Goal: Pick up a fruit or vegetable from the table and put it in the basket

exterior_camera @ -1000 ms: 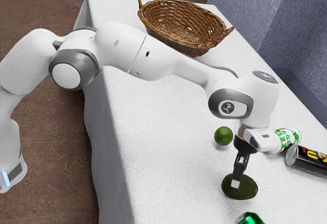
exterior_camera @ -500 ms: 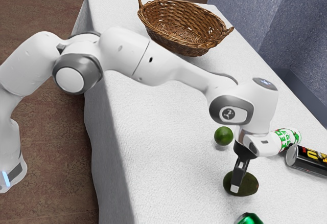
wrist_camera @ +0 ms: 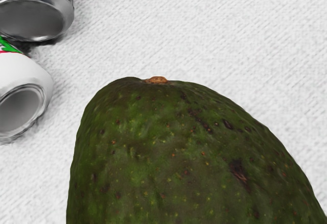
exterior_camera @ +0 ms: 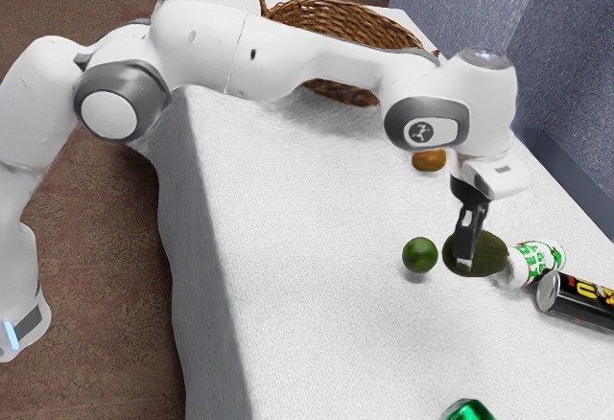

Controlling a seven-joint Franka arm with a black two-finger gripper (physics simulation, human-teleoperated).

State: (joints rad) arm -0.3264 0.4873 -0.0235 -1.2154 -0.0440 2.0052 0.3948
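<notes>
Exterior view now: gripping the avocado [exterior_camera: 484, 254] in the hand [exterior_camera: 470, 256], pinched across its narrower flanks, presumably for a steady carry, and apparently clear of the table [exterior_camera: 288, 295]. Close beside the hand, spotting a smooth, round lime [exterior_camera: 419, 255]; well apart, partly behind the arm [exterior_camera: 326, 56], a woven wicker basket [exterior_camera: 365, 22], probably demanding more height. Over to the wrist view: right under the hand, seeing pebbly, dark green skin, tapering to a woody nub [wrist_camera: 157, 80]; near it, shiny-ended cans [wrist_camera: 33, 17] on ribbed cloth [wrist_camera: 204, 19].
</notes>
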